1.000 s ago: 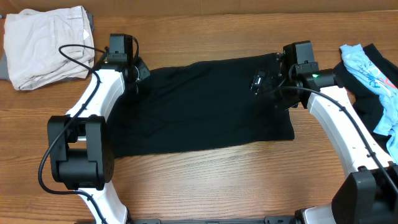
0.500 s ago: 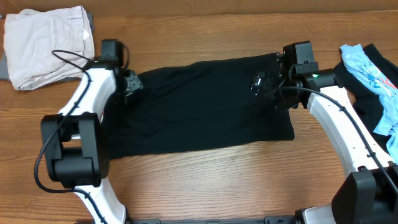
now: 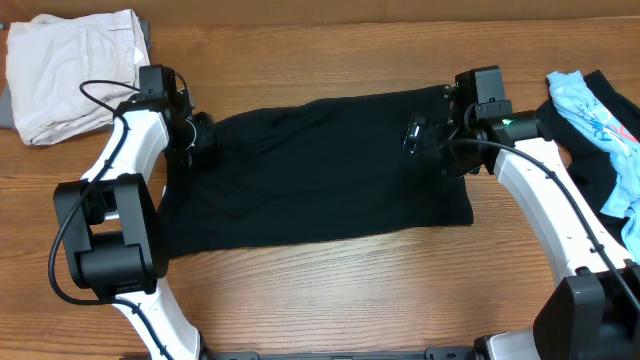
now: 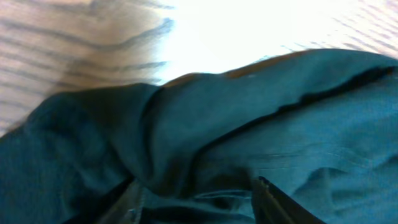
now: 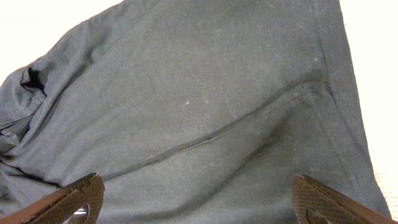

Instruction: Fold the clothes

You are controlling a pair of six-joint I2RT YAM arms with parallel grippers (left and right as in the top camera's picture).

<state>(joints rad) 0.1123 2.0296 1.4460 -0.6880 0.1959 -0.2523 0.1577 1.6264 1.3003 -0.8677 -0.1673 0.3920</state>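
Left end effector (image 3: 198, 135) shifts back-left, half open astride the left edge of the large black garment (image 3: 320, 175), spread mid-desk (image 3: 330, 290), long axis left-right. Right end effector (image 3: 427, 140) gapes wide and empty over its right end; one cream pile (image 3: 70, 70) and one blue piece (image 3: 590, 105) lie aside.

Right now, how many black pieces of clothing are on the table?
2. The large black garment lies spread at the centre; a second black piece lies at the right edge, partly under the light blue garment. Others may be hidden.

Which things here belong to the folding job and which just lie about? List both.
Job in hand: black garment, left gripper, right gripper.
Lying aside: cream pile, light blue printed piece, second black piece, all clothes nobody is handling; table.
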